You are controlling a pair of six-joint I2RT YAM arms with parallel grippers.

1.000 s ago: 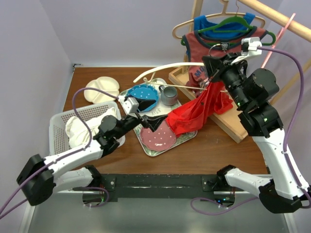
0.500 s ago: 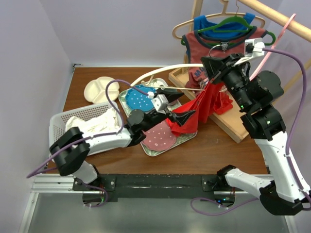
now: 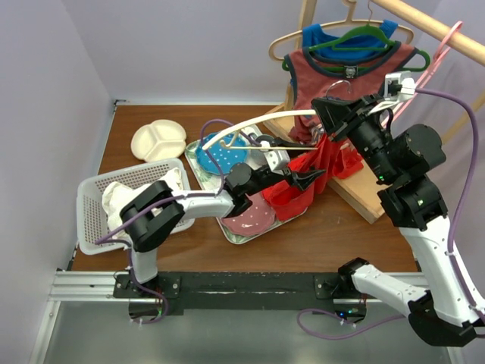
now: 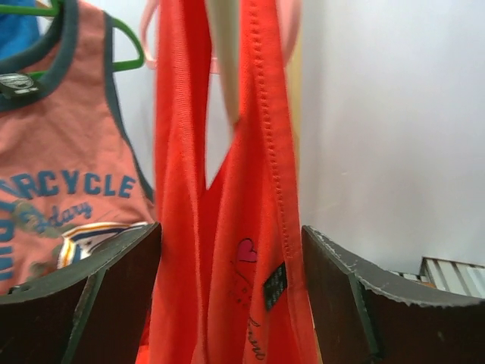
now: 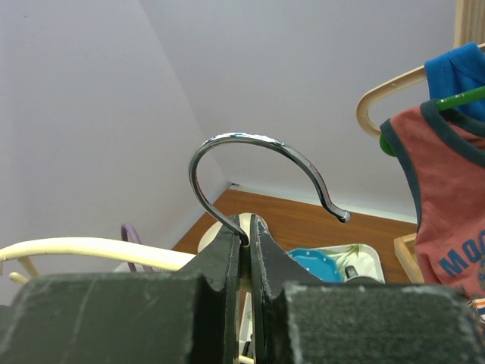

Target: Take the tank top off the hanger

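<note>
wooden table (image 3: pixel 144 117) | tank top (image 3: pixel 289 202): red, straps hung on cream hanger (image 3: pixel 258 118)

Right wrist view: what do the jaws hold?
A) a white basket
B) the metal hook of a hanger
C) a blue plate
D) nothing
B: the metal hook is pinched between the shut jaws, its curve rising above them.

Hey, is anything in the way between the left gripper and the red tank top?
Nothing visible. The red tank top hangs right between the left gripper's open jaws, draped on the cream hanger that the right gripper holds up by its hook.
</note>
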